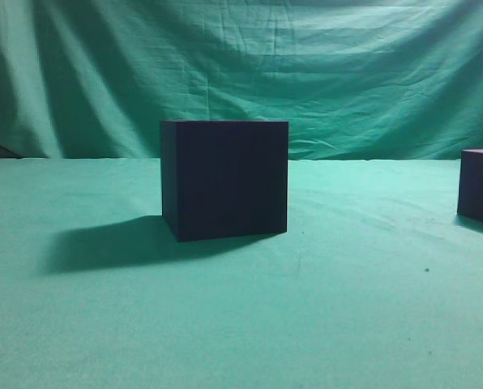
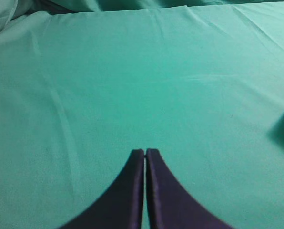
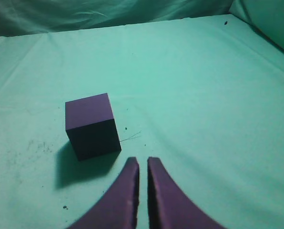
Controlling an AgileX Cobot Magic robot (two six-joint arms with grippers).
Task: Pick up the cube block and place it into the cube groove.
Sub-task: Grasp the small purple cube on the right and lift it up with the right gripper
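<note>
Purple cube block [image 3: 91, 125] on green desk [image 3: 194, 86], just ahead-left of right hand [image 3: 143, 164], fingers nearly pressed together, pinching nothing. Left hand [image 2: 145, 153] pressed together, farther off.

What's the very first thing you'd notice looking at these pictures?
The big dark box standing alone mid-table on the green cloth, casting a long shadow to its left. Next, the small purple cube block in the right wrist view, sitting just ahead and left of the right gripper, whose jaws are nearly together. The left gripper is shut over bare cloth.
</note>
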